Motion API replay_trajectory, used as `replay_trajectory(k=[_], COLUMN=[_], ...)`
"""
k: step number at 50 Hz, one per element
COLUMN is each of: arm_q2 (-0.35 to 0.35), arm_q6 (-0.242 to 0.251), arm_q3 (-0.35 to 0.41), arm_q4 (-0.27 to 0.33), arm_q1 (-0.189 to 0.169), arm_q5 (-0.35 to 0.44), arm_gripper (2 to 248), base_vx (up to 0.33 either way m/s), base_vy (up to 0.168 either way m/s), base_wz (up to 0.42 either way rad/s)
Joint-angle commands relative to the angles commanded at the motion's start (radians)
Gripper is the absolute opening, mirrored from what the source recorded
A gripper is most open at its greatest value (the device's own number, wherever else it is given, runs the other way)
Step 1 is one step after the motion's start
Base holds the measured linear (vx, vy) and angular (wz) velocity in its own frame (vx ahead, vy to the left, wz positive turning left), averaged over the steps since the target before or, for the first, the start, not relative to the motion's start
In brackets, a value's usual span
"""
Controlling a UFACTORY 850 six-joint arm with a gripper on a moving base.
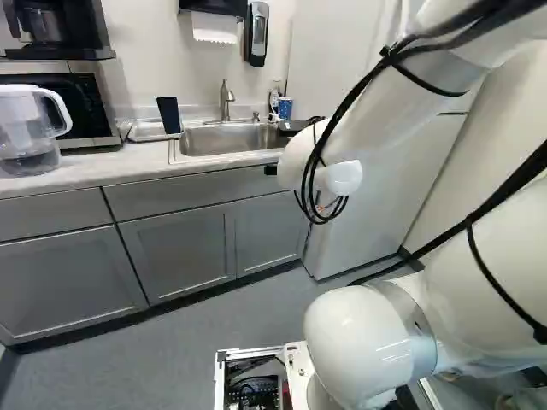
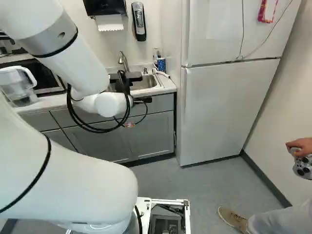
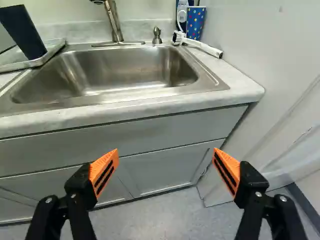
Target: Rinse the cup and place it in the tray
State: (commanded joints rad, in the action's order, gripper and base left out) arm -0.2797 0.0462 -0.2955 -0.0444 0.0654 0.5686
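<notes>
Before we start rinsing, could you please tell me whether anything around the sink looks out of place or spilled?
Only the brush looks a little out of place, lying loose by the back corner of the sink, near the dotted cup. I see no spill. Whether the dark cup leans in the tray, I cannot tell.

Dark cup [image 3: 23,31], narrow (wider above), in shallow tray [image 3: 15,65]

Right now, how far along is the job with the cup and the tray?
Placing looks done: the dark cup stands in the tray. Nothing is in hand: the end effector is open and empty. I cannot tell whether the cup was rinsed; no water runs from the faucet, so if not, rinsing is probably left.
</notes>
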Motion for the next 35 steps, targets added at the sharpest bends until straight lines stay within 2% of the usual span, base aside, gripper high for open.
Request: replay_trajectory(k=[18, 35], arm_q2=[0.0, 0.0], arm_q6=[-0.02, -0.033], arm_q3=[0.089, 0.151], arm_q4=[0.019, 0.032], arm_q1=[-0.028, -0.047], arm_q5=[0.13, 0.22], arm_gripper=[247, 247], base_vx=[0.0, 0.0], base_vy=[0.0, 0.0], base_wz=[0.0, 0.0])
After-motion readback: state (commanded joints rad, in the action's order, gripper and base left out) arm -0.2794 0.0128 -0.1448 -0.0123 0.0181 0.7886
